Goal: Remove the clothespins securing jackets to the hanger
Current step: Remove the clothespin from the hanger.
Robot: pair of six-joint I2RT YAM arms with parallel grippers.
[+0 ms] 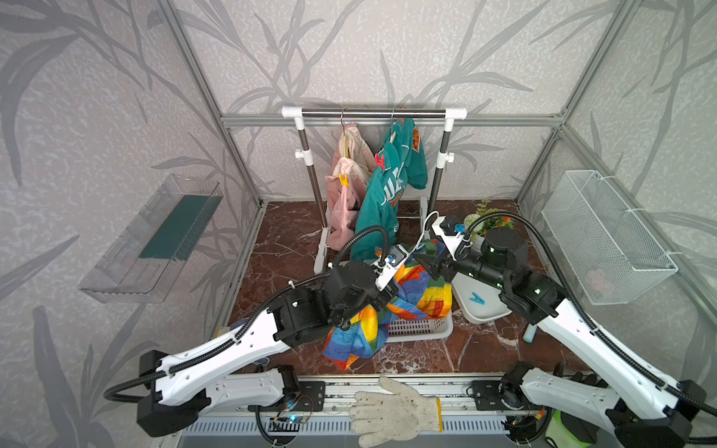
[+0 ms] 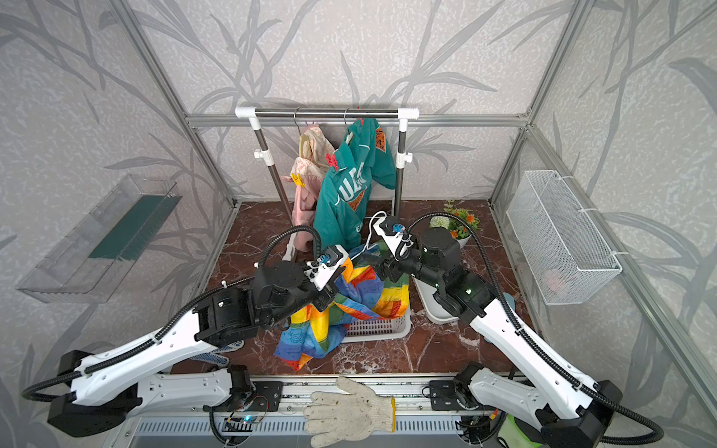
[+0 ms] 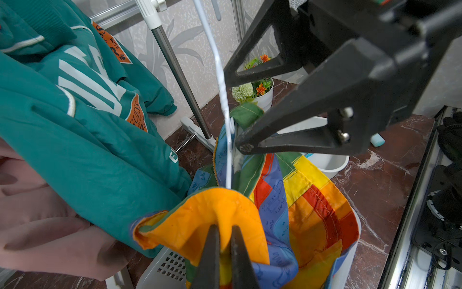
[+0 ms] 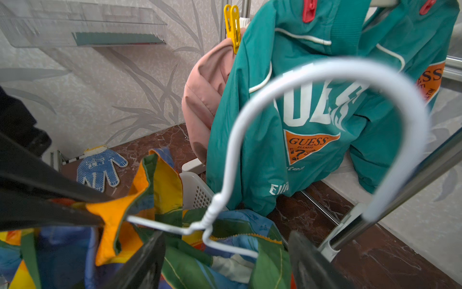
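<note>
Marble floor; rainbow patchwork jacket crumpled, orange fold pinched.

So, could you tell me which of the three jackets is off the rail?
The rainbow patchwork jacket, draped over the white basket; the pink and teal ones hang.

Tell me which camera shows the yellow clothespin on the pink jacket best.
The right wrist view: the yellow clothespin appears large and sharp there, clipped at the top of the pink jacket. In both top views it is only a small yellow speck. The left wrist view does not show it.
</note>
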